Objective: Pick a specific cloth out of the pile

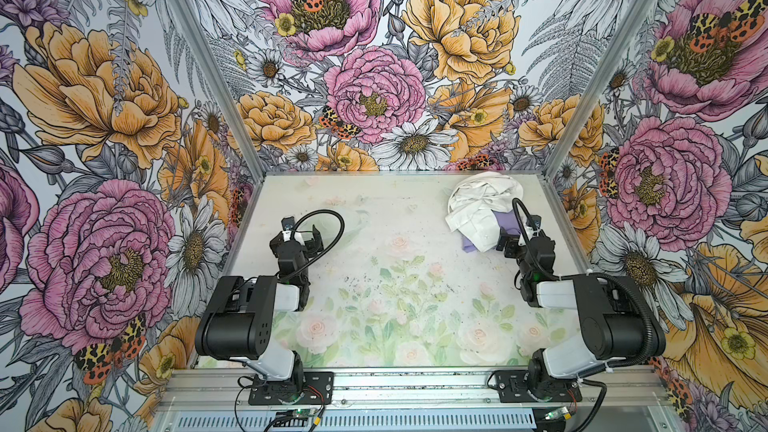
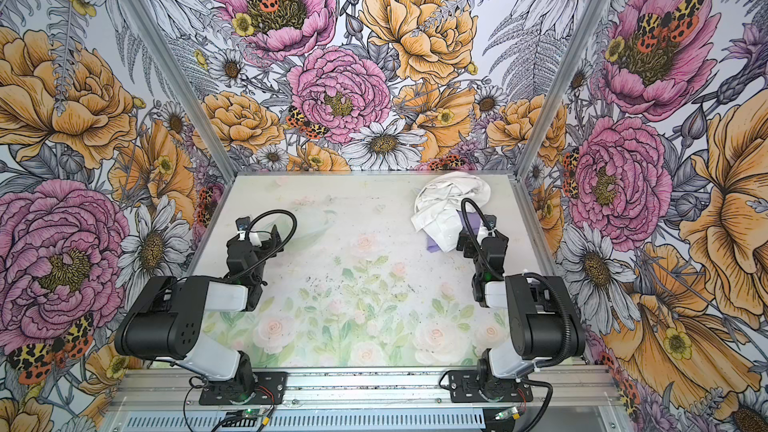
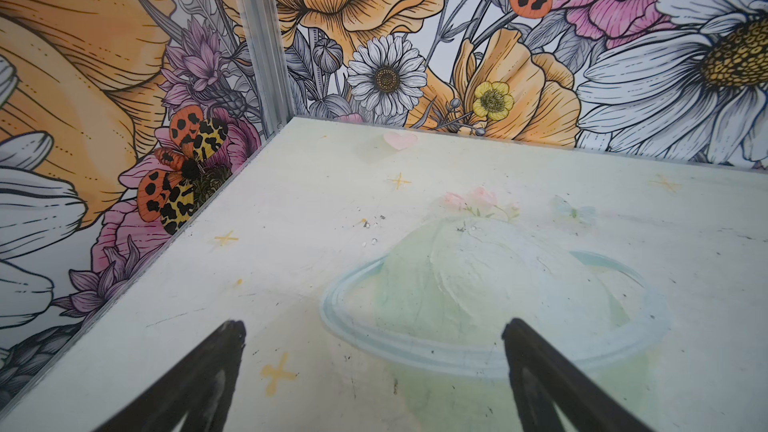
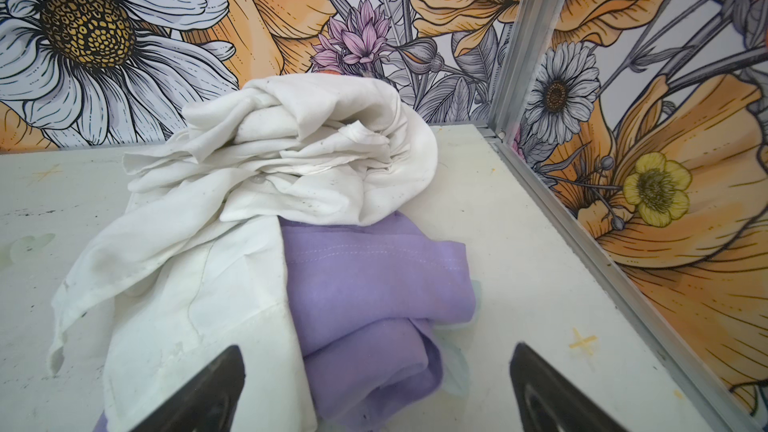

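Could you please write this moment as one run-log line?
right gripper: jaws open, empty, facing cloth | cloth: lavender, partly under white shirt | left gripper: jaws open, empty, apart from pile

Most of the cloth (image 4: 374, 284) lies under the white shirt fabric (image 4: 291, 151) of the pile (image 1: 478, 201), and how far it runs beneath cannot be told. In both top views only small purple patches of it peek out from under the white. The right wrist view's edge cuts off its nearest fold and a purple sliver at the corner. The right gripper (image 4: 378, 349) and the left gripper (image 3: 374, 324) show only black fingertips in the wrist views. In the top views the right gripper's fingers are largely masked by its own wrist and cable (image 1: 521, 214), so contact with the fabric cannot be judged.
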Motion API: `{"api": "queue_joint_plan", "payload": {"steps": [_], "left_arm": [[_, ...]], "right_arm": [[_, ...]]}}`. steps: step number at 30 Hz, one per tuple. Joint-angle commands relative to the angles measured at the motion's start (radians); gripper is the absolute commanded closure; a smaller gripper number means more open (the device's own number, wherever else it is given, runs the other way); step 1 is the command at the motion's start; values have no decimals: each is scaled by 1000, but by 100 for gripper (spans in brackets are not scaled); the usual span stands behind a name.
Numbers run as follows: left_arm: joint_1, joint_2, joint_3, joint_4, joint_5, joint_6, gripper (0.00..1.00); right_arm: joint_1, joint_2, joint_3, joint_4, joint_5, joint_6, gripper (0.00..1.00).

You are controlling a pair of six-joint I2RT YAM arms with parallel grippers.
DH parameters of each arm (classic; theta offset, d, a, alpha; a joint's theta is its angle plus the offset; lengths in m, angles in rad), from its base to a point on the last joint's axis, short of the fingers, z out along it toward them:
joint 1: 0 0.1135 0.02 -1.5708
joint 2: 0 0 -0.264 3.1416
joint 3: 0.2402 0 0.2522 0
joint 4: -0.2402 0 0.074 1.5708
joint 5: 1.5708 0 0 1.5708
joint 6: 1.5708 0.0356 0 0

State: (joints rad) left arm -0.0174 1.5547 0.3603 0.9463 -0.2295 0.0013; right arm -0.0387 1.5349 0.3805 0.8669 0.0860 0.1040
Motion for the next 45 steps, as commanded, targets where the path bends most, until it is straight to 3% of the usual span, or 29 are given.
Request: {"api": "queue_joint_plan", "payload": {"steps": [1, 7, 14, 18, 25, 31, 34, 37, 45], "left_arm": [[-15, -8, -20, 75, 39, 28, 1], [-43, -170, -71, 9, -11, 41, 1], [-161, -477, 3, -430, -92, 1, 1], [-253, -609, 73, -622, -115, -62, 1], [-414, -732, 243, -958, -24, -147, 1], [-480, -773, 350, -1162, 166, -152, 1], [-485, -783, 357, -1201, 303, -98, 1], [-513, -777, 327, -1209, 369, -41, 1], [-552, -801, 314, -1221, 399, 30, 1]], "right_arm": [[9, -24, -3, 12, 31, 0, 0], [8, -284, 16, -291, 66, 58, 0], [-8, -596, 34, -605, -7, 241, 1], [-57, -653, 67, -734, -112, 378, 1], [-194, -550, 132, -773, -353, 629, 3], [-208, -407, 189, -769, -396, 691, 4], [-211, -328, 219, -760, -400, 713, 4], [-211, -248, 240, -723, -409, 748, 5], [-211, -74, 284, -623, -415, 826, 9]]}}
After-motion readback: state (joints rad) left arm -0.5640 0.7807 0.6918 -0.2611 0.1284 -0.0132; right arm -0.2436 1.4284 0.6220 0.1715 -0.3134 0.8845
